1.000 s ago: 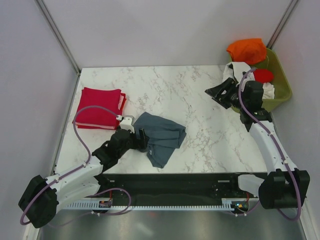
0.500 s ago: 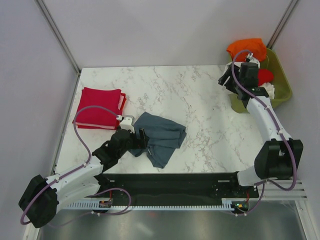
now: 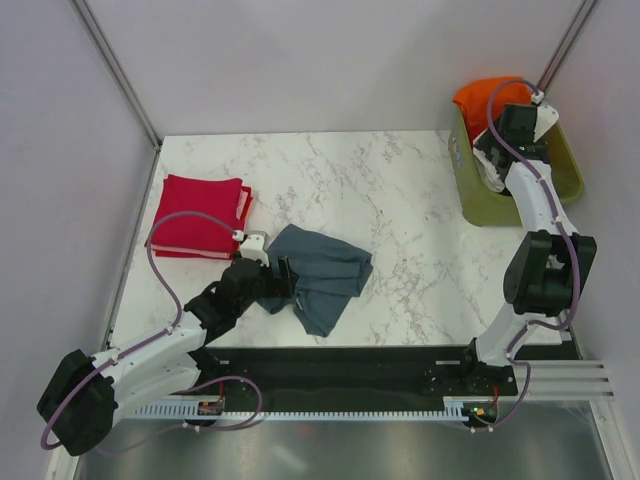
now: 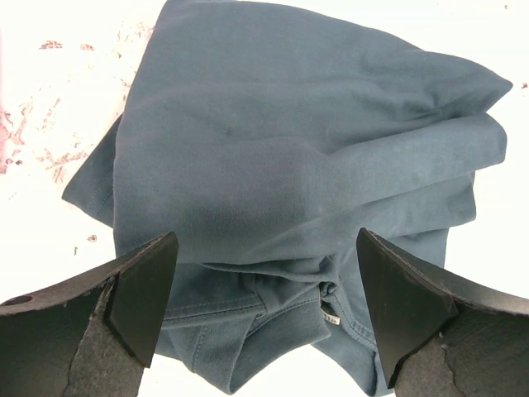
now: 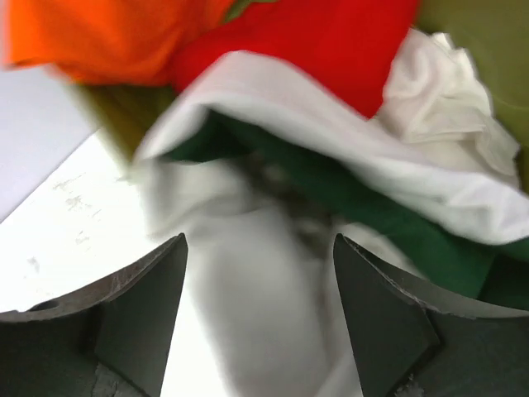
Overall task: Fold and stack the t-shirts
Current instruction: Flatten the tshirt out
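From above, your left pincer [image 3: 283,275] sits spread wide and empty at the edge of the blue-grey tee [image 3: 325,272], which lies rumpled on the surface [image 3: 400,190] well away from the basket [image 3: 475,205]. The folded crimson tee [image 3: 200,215], farther from the basket, probably starts the stack. Left wrist: both jaws straddle the blue-grey cloth, gripping nothing, likely ready to pinch a hem. Right wrist: your right pincer [image 5: 260,240] hangs wide and empty over the basket's white tee [image 5: 248,281], with a red tee [image 5: 331,41] and an orange tee [image 5: 99,33] heaped there too.
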Controlling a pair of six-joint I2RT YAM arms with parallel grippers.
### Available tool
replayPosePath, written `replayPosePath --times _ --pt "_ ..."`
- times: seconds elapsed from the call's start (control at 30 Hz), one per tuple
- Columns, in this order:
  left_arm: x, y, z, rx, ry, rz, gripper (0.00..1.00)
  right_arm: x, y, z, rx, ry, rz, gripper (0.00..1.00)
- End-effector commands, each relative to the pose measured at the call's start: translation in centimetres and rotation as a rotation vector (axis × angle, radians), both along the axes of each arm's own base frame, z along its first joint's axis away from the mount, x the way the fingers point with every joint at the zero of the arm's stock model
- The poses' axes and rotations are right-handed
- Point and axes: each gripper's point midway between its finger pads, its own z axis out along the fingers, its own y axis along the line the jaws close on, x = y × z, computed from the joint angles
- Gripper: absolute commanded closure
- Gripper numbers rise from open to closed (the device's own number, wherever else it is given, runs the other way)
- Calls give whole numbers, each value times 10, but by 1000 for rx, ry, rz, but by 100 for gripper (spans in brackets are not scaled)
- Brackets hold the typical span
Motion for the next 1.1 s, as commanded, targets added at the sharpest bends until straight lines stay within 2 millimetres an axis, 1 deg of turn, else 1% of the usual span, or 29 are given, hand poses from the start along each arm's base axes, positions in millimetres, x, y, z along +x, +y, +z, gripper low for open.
replayPosePath --times 0.0,0.03,0.07,0.1,0.13,0.17,0.2,0.23,0.27,0.3,0.33,0.4,0.43,0.47,0.5,0.53,0.57,0.6,0.63,0.7,0.73,0.77,0.8,0.83,0.87,0.93,0.97,1.0,1.07 --pt "12 3 18 4 -59 38 2 -16 46 80 -127 -143 52 20" --pt "12 4 18 1 -57 47 0 -21 59 82 -164 -130 88 20" --pt "13 7 19 11 -51 66 0 -29 83 97 -178 -161 134 20" --pt "14 9 19 11 -47 79 0 -34 94 100 -181 -168 163 20" --pt "14 11 20 6 -39 94 0 -40 105 94 -179 -157 205 20" --pt "16 11 24 3 -44 104 0 -50 126 105 -168 -187 262 20" --pt "12 12 20 11 -20 108 0 -55 142 104 -147 -193 324 20" --pt "11 12 20 6 -9 110 0 -63 155 91 -138 -170 379 22" --pt "11 11 25 -8 -6 114 2 -73 176 95 -131 -184 456 24" --pt "7 13 22 -3 21 121 4 -79 193 91 -112 -182 528 26" --pt "7 14 28 -40 24 144 5 -91 225 73 -76 -154 670 29" --pt "3 17 34 -72 24 170 7 -109 256 65 -67 -147 814 32" --pt "0 20 35 -96 34 195 7 -121 273 47 -53 -114 896 34" --pt "-2 23 48 -139 1 209 8 -136 299 41 -69 -104 992 34" --pt "-3 25 53 -170 -5 222 8 -144 311 31 -77 -85 1035 34" --pt "-7 28 56 -180 -6 230 9 -154 320 14 -83 -46 1067 33" --pt "-8 32 63 -199 -21 246 10 -166 342 2 -92 -25 1135 33" --pt "-10 36 73 -234 -41 262 10 -171 350 -7 -100 -8 1161 34" --pt "-14 41 77 -235 -35 276 11 -183 366 -22 -95 22 1207 34" --pt "-17 51 89 -258 -58 318 11 -192 387 -44 -86 58 1260 34" --pt "-17 55 100 -271 -70 338 11 -205 404 -53 -76 74 1304 33" --pt "-20 66 97 -237 -60 379 11 -209 418 -65 -72 82 1339 33" --pt "-21 71 101 -238 -61 403 11 -215 429 -69 -69 81 1370 33" --pt "-22 75 112 -246 -75 420 12 -228 445 -73 -70 78 1417 32" --pt "-24 84 110 -216 -68 448 12 -230 457 -82 -74 78 1441 31" --pt "-26 88 116 -223 -68 470 12 -243 480 -84 -97 62 1510 29" --pt "-28 92 115 -218 -62 482 12 -245 488 -95 -110 80 1531 28" --pt "-29 92 116 -230 -58 490 12 -245 496 -93 -121 70 1546 27" --pt "-32 95 114 -238 -52 502 12 -249 506 -105 -151 87 1575 26"
